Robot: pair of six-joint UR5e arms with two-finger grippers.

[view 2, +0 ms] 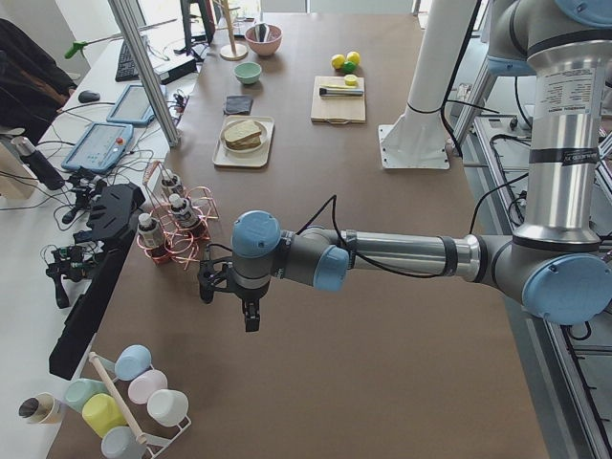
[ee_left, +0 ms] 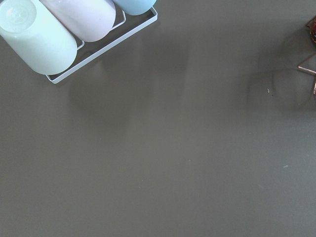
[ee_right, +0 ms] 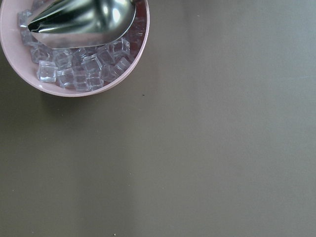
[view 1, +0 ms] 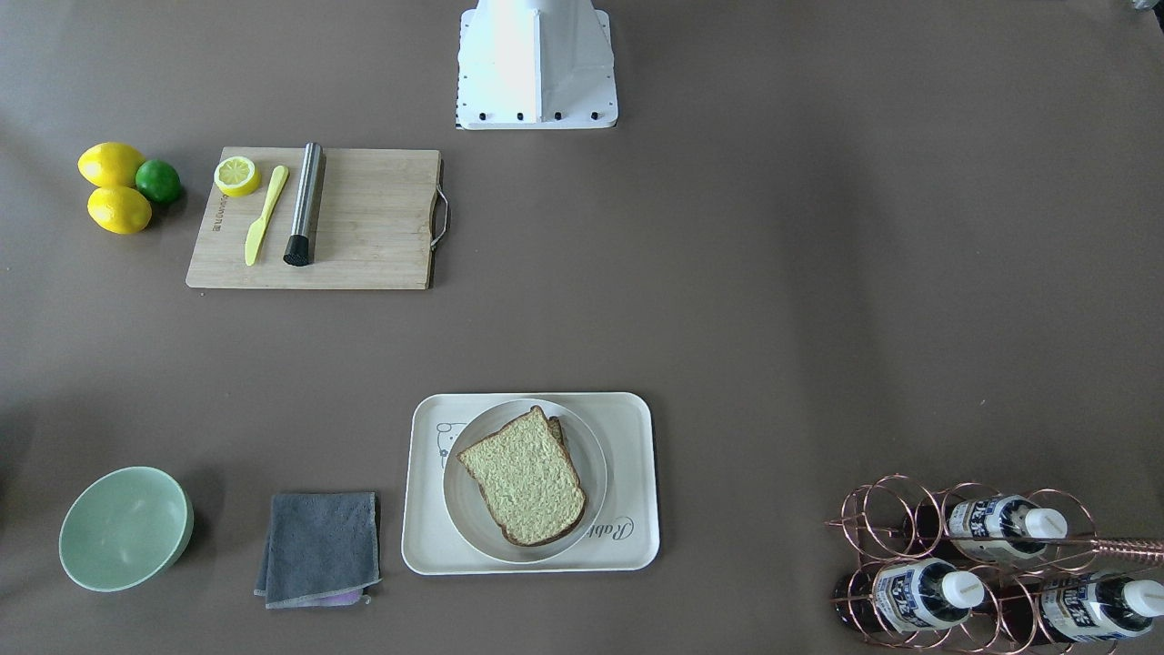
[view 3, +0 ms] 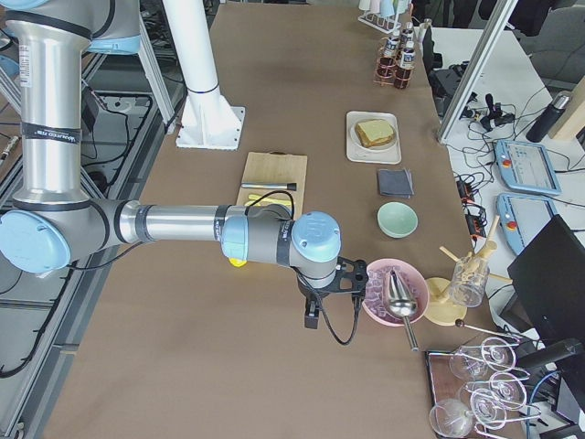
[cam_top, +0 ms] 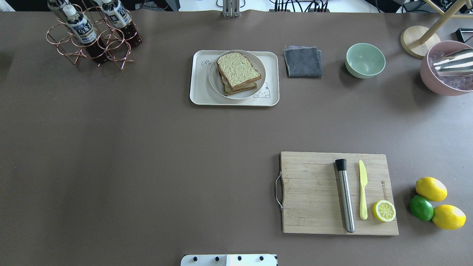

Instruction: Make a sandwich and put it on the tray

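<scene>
Hovering clear, sandwich assembled
Our left gripper point(view 2: 229, 298) and right gripper point(view 3: 317, 309): both spread wide. The sandwich point(cam_top: 238, 70) rests on a plate point(cam_top: 214, 79) in the tray point(cam_top: 198, 94) at the far edge of the table point(cam_top: 147, 155); we judge nothing remains.

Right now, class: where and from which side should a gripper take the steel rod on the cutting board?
Mid-shaft, from straight above: the steel rod lies flat on the cutting board, long and narrow, so closing across its width should hold it.
</scene>
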